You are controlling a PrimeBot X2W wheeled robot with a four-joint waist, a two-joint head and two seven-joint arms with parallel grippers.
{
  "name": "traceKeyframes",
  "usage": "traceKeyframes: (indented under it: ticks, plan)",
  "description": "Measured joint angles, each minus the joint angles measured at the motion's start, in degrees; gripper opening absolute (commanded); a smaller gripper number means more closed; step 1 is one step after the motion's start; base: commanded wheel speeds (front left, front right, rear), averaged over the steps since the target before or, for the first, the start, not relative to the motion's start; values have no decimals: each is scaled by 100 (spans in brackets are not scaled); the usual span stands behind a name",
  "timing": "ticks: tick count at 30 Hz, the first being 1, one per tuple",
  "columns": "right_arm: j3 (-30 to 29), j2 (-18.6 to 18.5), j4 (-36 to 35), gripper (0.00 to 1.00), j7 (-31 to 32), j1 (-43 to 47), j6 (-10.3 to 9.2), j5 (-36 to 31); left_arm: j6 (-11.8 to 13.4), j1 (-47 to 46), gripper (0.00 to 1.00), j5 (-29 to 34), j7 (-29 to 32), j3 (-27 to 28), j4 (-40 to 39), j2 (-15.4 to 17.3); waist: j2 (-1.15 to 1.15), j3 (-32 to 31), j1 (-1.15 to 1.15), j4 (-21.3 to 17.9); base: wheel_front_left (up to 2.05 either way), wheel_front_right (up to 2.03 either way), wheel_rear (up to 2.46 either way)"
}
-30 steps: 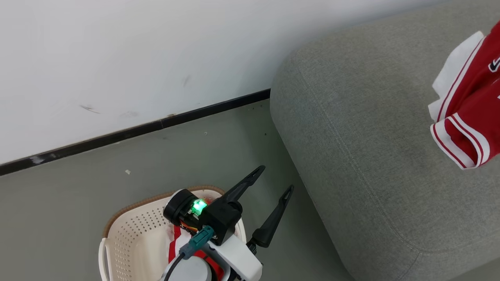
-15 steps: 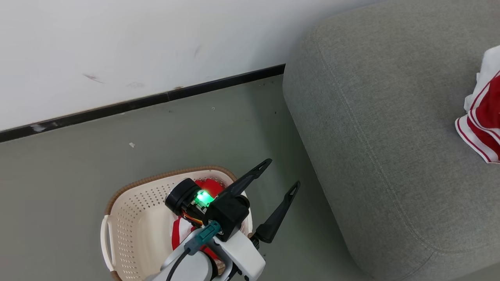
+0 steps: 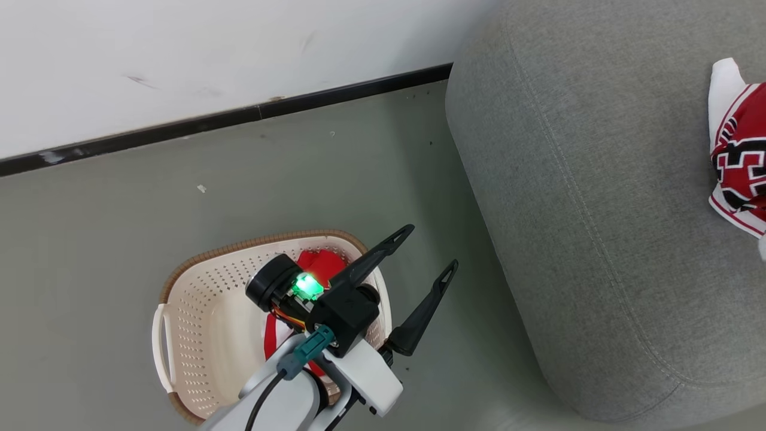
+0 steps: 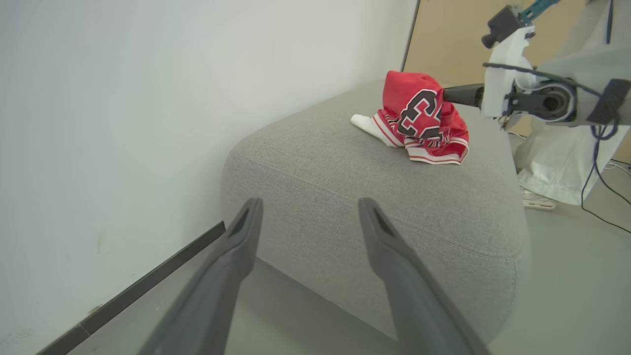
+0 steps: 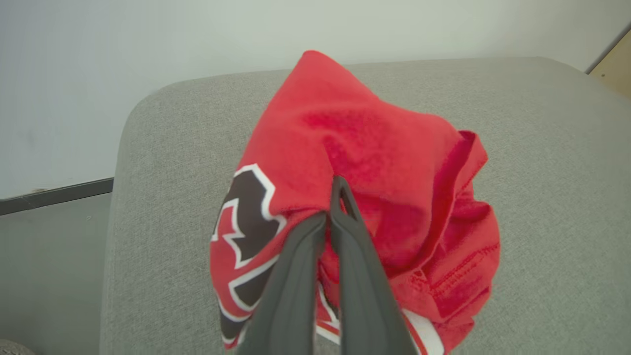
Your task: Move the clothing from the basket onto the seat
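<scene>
Two red pieces of clothing lie well apart. The numbered garment (image 4: 419, 116), red with white striped trim and dark white-edged numerals, sits bunched on top of the grey sofa (image 3: 568, 209). Its lower folds rest on the upholstery while its top is drawn up into a peak by the right claw (image 5: 331, 202), whose two dark fingers are pressed together, pinching the fabric. The other garment (image 3: 320, 263) lies inside the cream basket (image 3: 203, 311), which stands on the grey-green floor (image 3: 119, 227) near the sofa's rounded end without touching it; much of that garment is hidden behind the left arm. The left claw (image 3: 429, 246) hangs above the basket's sofa-side rim, fingers spread wide and holding nothing, with one finger over the rim and the other over the strip of floor between basket and sofa. A white wall (image 3: 179, 48) with a black skirting strip (image 3: 239, 114) runs behind.
</scene>
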Motion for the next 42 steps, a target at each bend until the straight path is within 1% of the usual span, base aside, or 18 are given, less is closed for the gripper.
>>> traceKeyframes:
  ticks: [4, 5, 6, 7, 8, 10, 11, 12, 13, 19, 25, 30, 36, 38, 42]
  plan:
    - [-11, 146, 14, 0, -43, 77, 0, -15, -3, -48, 100, 32, 43, 18, -18, 11, 0, 95, 0, 9, 0, 0, 0]
    - [-14, 176, 14, 9, -45, 79, 0, -20, -3, -62, 100, 32, 43, 22, -20, 13, 0, 117, 0, 9, 0, 0, 0]
    - [-13, 204, 10, 9, -47, 77, 0, -48, -3, -83, 100, 32, 43, 25, -21, 13, 0, 137, 0, 7, 0, 0, 0]
    - [-11, 240, 5, 23, -48, 76, 0, -77, -3, -96, 100, 32, 43, 40, -29, 15, 0, 156, 0, 2, 0, 0, 0]
    - [-4, 274, 5, 34, -48, 75, 0, -111, -4, -97, 100, 32, 41, 56, -26, 25, 0, 169, 0, -8, 0, 0, 0]
    - [-4, 330, 0, 49, -48, 77, 0, -183, -5, -97, 100, 32, 40, 63, -21, 44, 0, 176, 0, -23, 0, 0, 0]
    - [4, 338, -55, 60, -48, 80, 0, -227, -5, -97, 100, 32, 38, 64, -18, 47, 0, 174, 0, -29, 0, 0, 0]
    - [7, 338, -158, 91, -48, 81, 0, -267, -21, -97, 100, 32, 37, 67, -11, 47, 0, 172, 0, -36, 0, 0, 0]
    - [-2, 338, -278, 100, -48, 82, 0, -283, -43, -98, 100, 32, 34, 71, 1, 47, 0, 169, 0, -44, 0, 0, 0]
    - [-73, 405, -861, 100, -68, 240, 0, -326, -47, -98, 100, 32, -35, 141, 98, 64, 0, 133, 0, -101, 0, 0, 0]
    - [-141, 573, -1358, 100, -74, 791, 0, -434, -38, -98, 100, -11, -167, 263, 230, 66, 0, 55, 0, -163, 0, 0, 0]
    - [-188, 766, -1831, 100, -74, 1204, 0, -454, 15, -97, 100, -49, -318, 401, 343, 66, 0, -50, 0, -189, 0, 0, 0]
    - [-277, 917, -2485, 100, -75, 1413, 0, -455, 152, -65, 100, -148, -511, 647, 498, 89, 0, -216, 0, -182, 0, 0, 0]
    - [-210, 999, -2687, 100, -75, 1413, 0, -454, 204, -19, 100, -183, -598, 755, 545, 116, 0, -280, 0, -171, 0, 0, 0]
    - [108, 1198, -3031, 100, -75, 1502, 0, -470, 332, 168, 100, -304, -753, 993, 668, 176, 0, -416, 0, -132, 0, 0, 0]
